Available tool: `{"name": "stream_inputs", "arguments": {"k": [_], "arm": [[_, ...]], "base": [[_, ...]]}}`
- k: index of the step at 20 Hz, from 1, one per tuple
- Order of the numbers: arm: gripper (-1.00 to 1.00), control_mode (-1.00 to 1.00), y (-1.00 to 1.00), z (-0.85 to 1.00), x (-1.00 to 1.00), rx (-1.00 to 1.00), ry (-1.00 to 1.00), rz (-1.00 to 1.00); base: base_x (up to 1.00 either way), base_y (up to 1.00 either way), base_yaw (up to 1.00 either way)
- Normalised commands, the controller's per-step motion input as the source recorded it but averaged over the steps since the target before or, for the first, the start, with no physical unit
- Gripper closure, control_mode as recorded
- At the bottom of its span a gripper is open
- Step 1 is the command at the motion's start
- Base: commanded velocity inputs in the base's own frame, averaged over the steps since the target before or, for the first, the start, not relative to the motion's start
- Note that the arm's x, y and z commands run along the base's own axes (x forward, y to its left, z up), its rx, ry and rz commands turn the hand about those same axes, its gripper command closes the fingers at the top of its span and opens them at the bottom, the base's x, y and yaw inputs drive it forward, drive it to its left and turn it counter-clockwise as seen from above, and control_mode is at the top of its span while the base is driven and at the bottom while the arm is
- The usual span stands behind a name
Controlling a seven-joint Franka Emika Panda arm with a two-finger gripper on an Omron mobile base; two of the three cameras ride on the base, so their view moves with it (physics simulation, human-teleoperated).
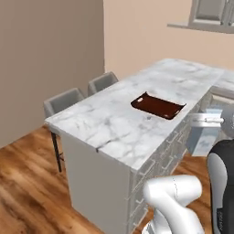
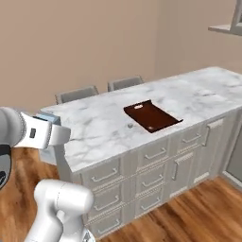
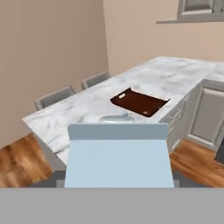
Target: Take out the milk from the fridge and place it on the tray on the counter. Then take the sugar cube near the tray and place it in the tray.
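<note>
My gripper (image 3: 118, 179) is shut on the milk (image 3: 118, 155), a pale blue carton held in the air short of the counter (image 1: 114, 123). From the bases, the milk (image 1: 202, 138) (image 2: 47, 153) hangs by the island's near side. The dark reddish-brown tray (image 1: 157, 106) (image 2: 151, 116) (image 3: 139, 103) lies bare on the white marble, ahead of the carton. A tiny sugar cube (image 1: 149, 117) (image 2: 130, 125) sits on the marble just beside the tray's near corner. The fridge is out of view.
Two grey chairs (image 1: 64, 101) (image 1: 103, 82) stand at the island's far side against the beige wall. Light grey drawers with metal handles (image 2: 156, 153) face me below the marble. Wooden floor (image 1: 27, 183) lies around the island's end. A wall cabinet (image 1: 208, 16) hangs at the upper right.
</note>
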Motion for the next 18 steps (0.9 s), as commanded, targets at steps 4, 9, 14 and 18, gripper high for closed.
{"name": "stream_inputs", "arguments": {"k": [4,9,14,18], "arm": [[1.00,1.00,0.00,0.00,0.00,0.00,0.00,0.00],[1.00,1.00,0.00,0.00,0.00,0.00,0.00,0.00],[1.00,1.00,0.00,0.00,0.00,0.00,0.00,0.00],[1.00,1.00,0.00,0.00,0.00,0.00,0.00,0.00]], "base": [[0.00,-0.69,0.75],[-0.02,-0.73,0.74],[-0.32,-0.90,0.65],[-0.72,-1.00,0.33]]}}
